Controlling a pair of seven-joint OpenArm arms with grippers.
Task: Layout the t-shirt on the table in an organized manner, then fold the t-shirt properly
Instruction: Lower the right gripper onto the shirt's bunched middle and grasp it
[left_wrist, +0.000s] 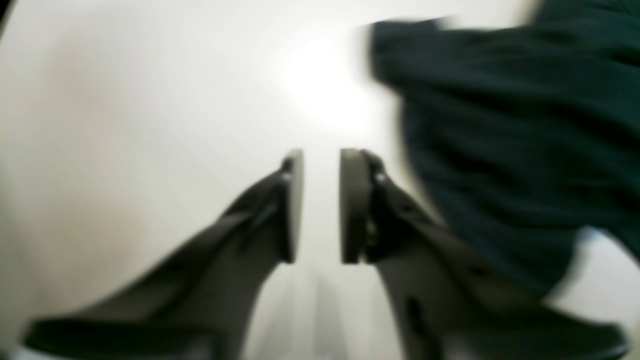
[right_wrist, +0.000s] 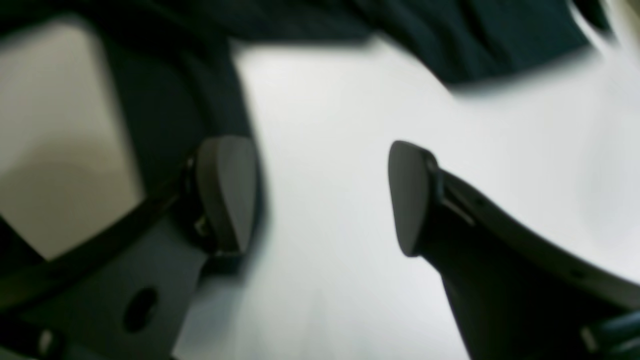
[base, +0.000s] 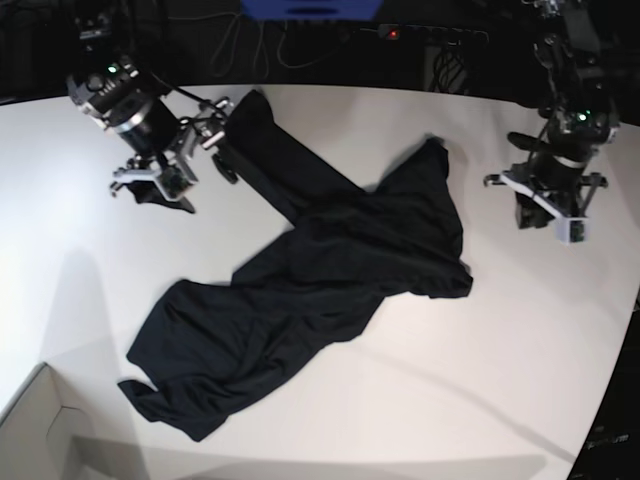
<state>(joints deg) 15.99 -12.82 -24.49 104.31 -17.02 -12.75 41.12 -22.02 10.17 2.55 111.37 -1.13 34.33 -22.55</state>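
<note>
1. My left gripper (left_wrist: 321, 205) has its two pads close together with a thin gap between them. Nothing is in the gap; I see only the white table (left_wrist: 125, 125) through it.
2. My right gripper (right_wrist: 320, 197) is spread wide and holds nothing, only bare table shows between its pads.
3. The t-shirt (base: 320, 270) lies crumpled on the table, stretched in a long slant and not flat yet. I think it needs pulling straight before any fold.
4. In my left wrist view the t-shirt sits from about 1 to 4 o'clock of my left gripper, just beside it and not in it.
5. In my right wrist view the t-shirt runs along the top and down the left side, from about 8 to 2 o'clock, passing behind my left pad.
6. I think both grippers hang near the t-shirt's ends so each can take an edge.
</note>
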